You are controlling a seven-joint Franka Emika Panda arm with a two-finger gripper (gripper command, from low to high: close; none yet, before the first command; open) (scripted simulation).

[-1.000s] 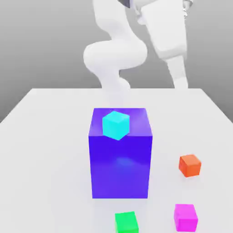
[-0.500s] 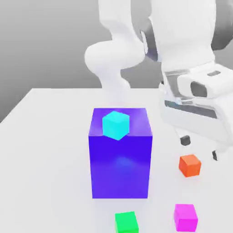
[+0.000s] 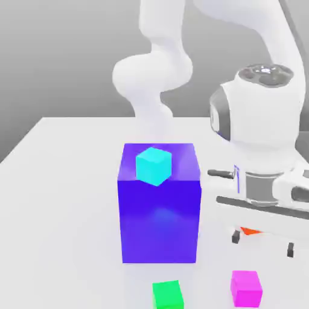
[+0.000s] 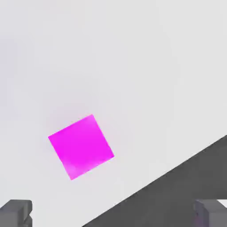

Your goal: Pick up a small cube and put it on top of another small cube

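The small magenta cube (image 3: 246, 288) rests on the white table near its front edge, at the exterior view's right. The small green cube (image 3: 167, 294) lies to its left, also at the front edge. My gripper (image 3: 263, 244) hangs open above the table, just behind and above the magenta cube, with nothing between its fingers. In the hand view the magenta cube (image 4: 81, 146) lies flat on the table, turned at an angle, and both dark fingertips (image 4: 17, 212) stand wide apart.
A big blue block (image 3: 160, 205) stands mid-table with a cyan cube (image 3: 154, 165) on top, left of my gripper. An orange cube (image 3: 251, 230) is mostly hidden behind my hand. The table's front edge (image 4: 177, 186) runs close to the magenta cube.
My hand has come down and forward from high at the back to hang low over the table, now covering the orange cube. The cubes have not moved.
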